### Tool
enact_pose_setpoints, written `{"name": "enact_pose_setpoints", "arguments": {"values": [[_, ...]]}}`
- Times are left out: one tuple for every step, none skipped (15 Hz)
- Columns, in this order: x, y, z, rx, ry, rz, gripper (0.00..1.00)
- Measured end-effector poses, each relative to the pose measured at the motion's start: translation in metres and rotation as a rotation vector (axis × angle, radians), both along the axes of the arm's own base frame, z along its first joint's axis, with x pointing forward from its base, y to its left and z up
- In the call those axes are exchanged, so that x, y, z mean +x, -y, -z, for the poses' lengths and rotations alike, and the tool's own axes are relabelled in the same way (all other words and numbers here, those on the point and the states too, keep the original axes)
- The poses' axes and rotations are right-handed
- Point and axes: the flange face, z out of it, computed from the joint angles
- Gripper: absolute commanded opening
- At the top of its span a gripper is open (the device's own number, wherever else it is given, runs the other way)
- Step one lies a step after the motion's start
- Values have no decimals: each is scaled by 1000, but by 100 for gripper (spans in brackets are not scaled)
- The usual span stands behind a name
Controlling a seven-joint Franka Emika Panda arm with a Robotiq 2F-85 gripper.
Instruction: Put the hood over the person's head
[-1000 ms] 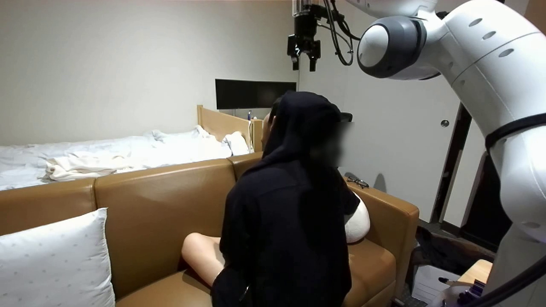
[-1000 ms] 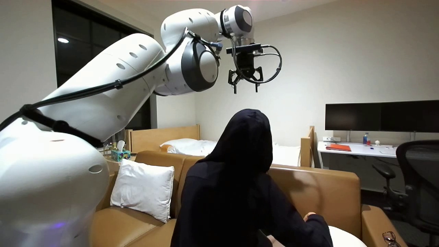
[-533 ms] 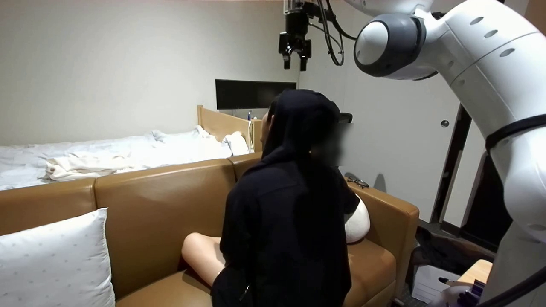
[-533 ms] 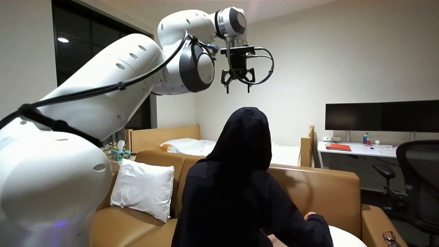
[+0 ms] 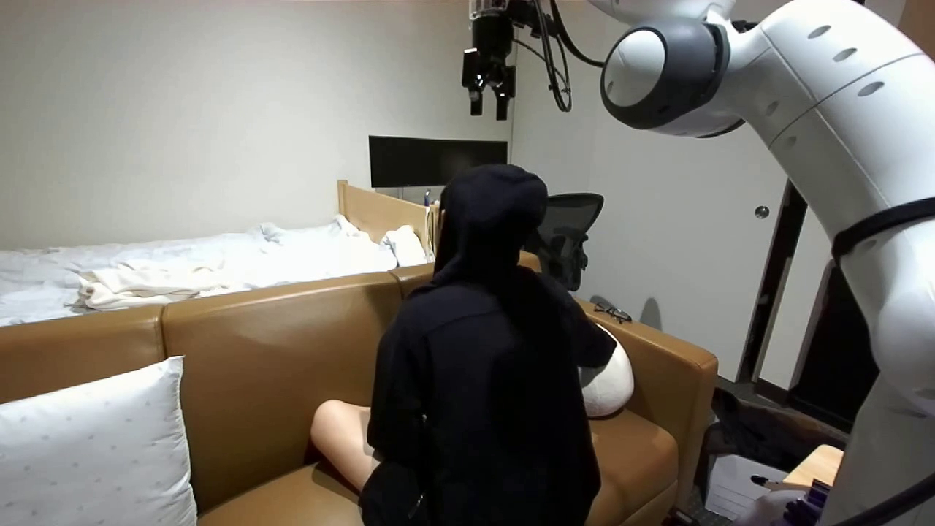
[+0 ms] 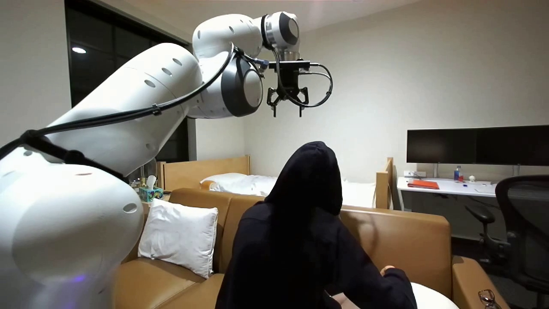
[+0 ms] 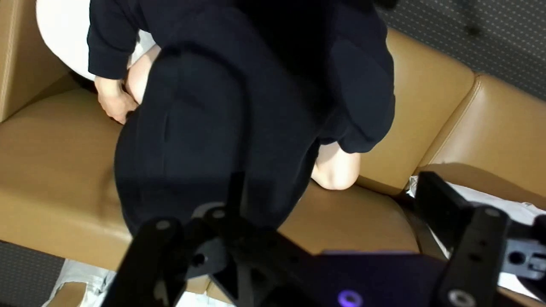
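In both exterior views, the black hood point(image 5: 495, 201) is up over the person's head, seen from behind. Its rounded top point(image 6: 315, 161) covers the back and sides, so the head and its hair are hidden in the cloth. My gripper point(image 6: 287, 113) hangs fingers down in the air above the hood, slightly to its left and apart from it. In an exterior view my gripper point(image 5: 489, 113) likewise shows high over the hood. Its fingers point(image 7: 441, 204) stand wide apart with nothing held. The wrist view shows the black sweatshirt point(image 7: 222, 98) below; the hood cannot be made out there.
The person sits on a brown couch point(image 5: 277, 336). White pillows point(image 6: 180, 236) point(image 5: 95, 446) lie on it, and a round white cushion point(image 5: 610, 383) is beside the person. Glasses point(image 5: 612, 312) rest on the armrest. Behind are a bed point(image 5: 219, 263) and an office chair point(image 5: 573, 226).
My gripper has moved left in both exterior views, staying open. The hooded head has shifted left and lower in an exterior view, uncovering the chair behind; the hood has stayed on.
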Motion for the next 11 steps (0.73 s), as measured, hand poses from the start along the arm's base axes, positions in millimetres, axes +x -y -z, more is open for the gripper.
{"name": "enact_pose_setpoints", "arguments": {"values": [[0,-5,0,4,0,-20,100],[0,-9,1,8,-2,-40,100],[0,-13,1,11,-4,-60,100],[0,-18,3,13,-8,-76,100],[1,-22,4,16,-12,-91,100],[1,-25,5,19,-15,-103,100],[1,-26,7,20,-17,-111,100],[2,-27,7,20,-18,-116,100],[2,-27,8,20,-19,-117,100],[2,-27,8,20,-19,-117,100],[2,-27,8,20,-19,-118,100]]}}
